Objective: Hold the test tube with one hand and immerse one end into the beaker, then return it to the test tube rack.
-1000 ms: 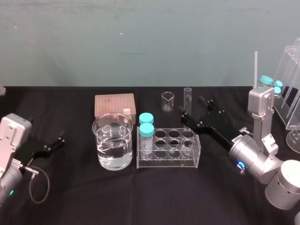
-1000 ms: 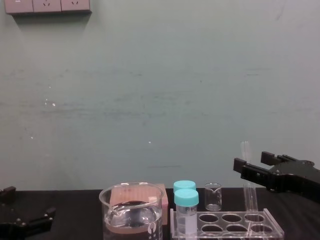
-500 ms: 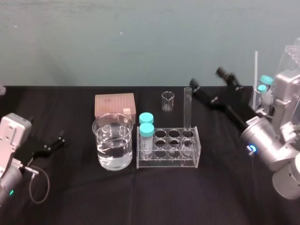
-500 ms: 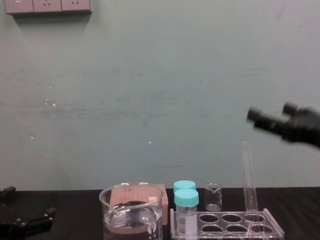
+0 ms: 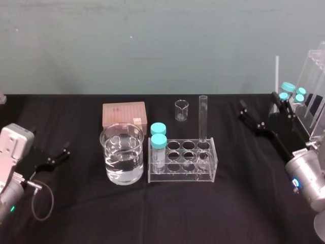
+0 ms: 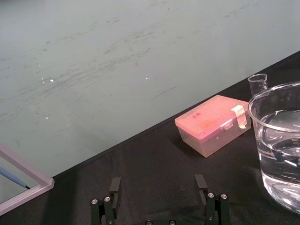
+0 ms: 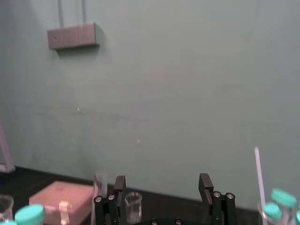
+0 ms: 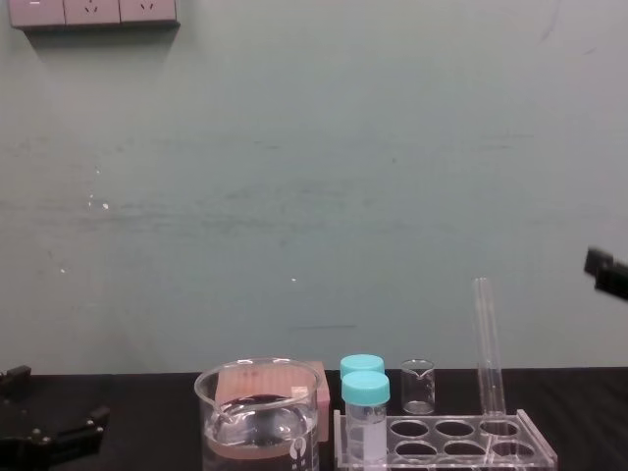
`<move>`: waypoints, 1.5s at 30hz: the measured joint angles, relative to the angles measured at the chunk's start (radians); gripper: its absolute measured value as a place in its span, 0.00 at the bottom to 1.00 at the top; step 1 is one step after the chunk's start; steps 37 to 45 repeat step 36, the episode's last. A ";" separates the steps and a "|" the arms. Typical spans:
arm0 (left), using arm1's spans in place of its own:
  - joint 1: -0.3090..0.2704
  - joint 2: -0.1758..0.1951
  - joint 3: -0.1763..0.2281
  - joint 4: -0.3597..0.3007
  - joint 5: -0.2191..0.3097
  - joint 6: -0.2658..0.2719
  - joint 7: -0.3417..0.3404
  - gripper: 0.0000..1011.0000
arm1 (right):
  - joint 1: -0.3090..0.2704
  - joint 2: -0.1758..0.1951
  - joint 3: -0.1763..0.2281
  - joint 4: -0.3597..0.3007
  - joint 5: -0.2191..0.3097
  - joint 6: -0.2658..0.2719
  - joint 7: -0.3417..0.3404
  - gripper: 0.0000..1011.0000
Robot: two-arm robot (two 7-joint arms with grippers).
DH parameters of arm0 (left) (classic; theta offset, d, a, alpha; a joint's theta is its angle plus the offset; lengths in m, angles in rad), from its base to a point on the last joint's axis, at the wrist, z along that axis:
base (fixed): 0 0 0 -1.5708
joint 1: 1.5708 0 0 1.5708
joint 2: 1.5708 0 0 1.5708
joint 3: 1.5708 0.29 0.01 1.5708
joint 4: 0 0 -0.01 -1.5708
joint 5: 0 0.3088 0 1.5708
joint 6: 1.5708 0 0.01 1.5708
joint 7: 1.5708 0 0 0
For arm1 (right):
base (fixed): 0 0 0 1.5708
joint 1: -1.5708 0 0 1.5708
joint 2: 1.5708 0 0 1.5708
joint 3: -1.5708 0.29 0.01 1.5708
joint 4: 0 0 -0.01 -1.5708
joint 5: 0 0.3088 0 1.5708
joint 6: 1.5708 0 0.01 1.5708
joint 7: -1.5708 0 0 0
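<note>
The test tube (image 5: pixel 203 119) stands upright in a back right hole of the test tube rack (image 5: pixel 183 176), and nothing touches it. It rises above the rack (image 8: pixel 442 446) in the chest view too, as the test tube (image 8: pixel 486 343). The beaker (image 5: pixel 122 152), part full of clear liquid, sits just left of the rack. My right gripper (image 5: pixel 258 100) hangs open and empty to the right of the rack, well clear of the tube; its wrist view shows the right gripper (image 7: pixel 162 182) with bare air between the fingers. My left gripper (image 6: pixel 158 183) rests open on the cloth at the far left.
A pink tip box (image 5: pixel 124 114) and a tiny beaker (image 5: pixel 182 109) sit behind the beaker and rack. Two teal-capped vials (image 5: pixel 158 140) stand in the rack's left holes. A clear acrylic stand (image 5: pixel 312 86) with more vials is at the far right.
My right gripper has opened off the test tube and drawn back up and to the right. The tube stays standing in the rack. The left arm has not moved.
</note>
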 joint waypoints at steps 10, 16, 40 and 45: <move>0.000 0.000 0.000 0.000 0.000 0.000 0.000 0.99 | -0.026 -0.025 0.008 0.034 -0.042 0.042 -0.018 0.99; 0.000 0.000 0.000 0.000 0.000 0.000 0.000 0.99 | -0.027 -0.025 0.008 0.033 -0.041 0.041 -0.018 0.99; 0.000 0.000 0.000 0.000 0.000 0.000 0.000 0.99 | -0.025 -0.023 0.007 0.031 -0.035 0.035 -0.017 0.99; 0.000 0.000 0.000 0.000 0.000 0.000 0.000 0.99 | -0.025 -0.023 0.007 0.031 -0.035 0.035 -0.017 0.99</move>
